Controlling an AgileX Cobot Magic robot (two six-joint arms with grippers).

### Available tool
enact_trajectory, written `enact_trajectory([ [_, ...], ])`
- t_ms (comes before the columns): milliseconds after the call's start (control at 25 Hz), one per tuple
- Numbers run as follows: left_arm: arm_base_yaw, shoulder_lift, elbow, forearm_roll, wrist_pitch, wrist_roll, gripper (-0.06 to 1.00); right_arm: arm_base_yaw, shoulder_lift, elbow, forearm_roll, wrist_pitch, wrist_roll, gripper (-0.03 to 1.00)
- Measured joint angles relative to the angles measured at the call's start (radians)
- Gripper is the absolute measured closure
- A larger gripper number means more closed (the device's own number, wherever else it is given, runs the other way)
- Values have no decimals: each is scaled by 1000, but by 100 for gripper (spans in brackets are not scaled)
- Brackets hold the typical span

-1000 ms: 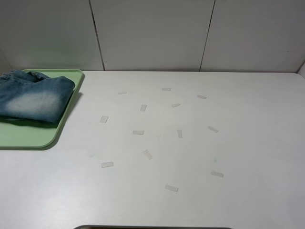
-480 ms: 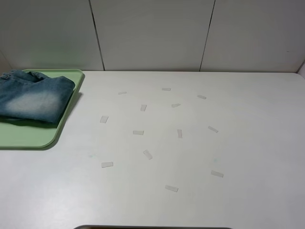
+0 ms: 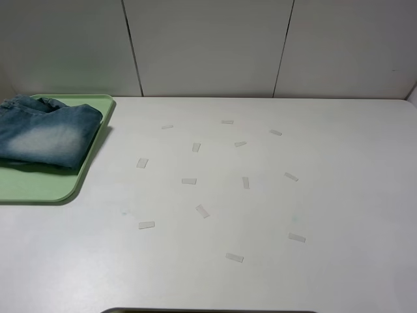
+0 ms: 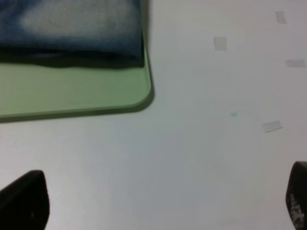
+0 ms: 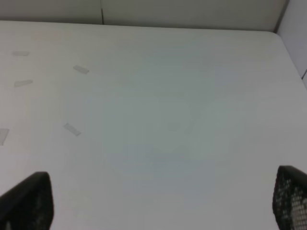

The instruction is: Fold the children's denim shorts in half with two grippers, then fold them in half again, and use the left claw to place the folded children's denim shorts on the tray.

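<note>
Exterior high view: the folded children's denim shorts (image 3: 45,135) lie on the tray (image 3: 39,186) at the table's (image 3: 260,215) left edge; tape strips (image 3: 189,181) dot the tabletop. Left wrist view: the left claw (image 4: 158,201) hangs over bare table near the tray's corner, jaws spread wide, holding nothing. Right wrist view: the right gripper (image 5: 158,206) is likewise spread wide, empty, above bare table.
</note>
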Motion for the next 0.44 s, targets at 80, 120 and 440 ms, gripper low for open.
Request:
enact_trajectory([
  [80,0,0,0,0,0,0,-5,0,0,0,0,0,0,27],
  [120,0,0,0,0,0,0,-5,0,0,0,0,0,0,27],
  [440,30,0,0,4,0,0,-5,0,0,0,0,0,0,27],
])
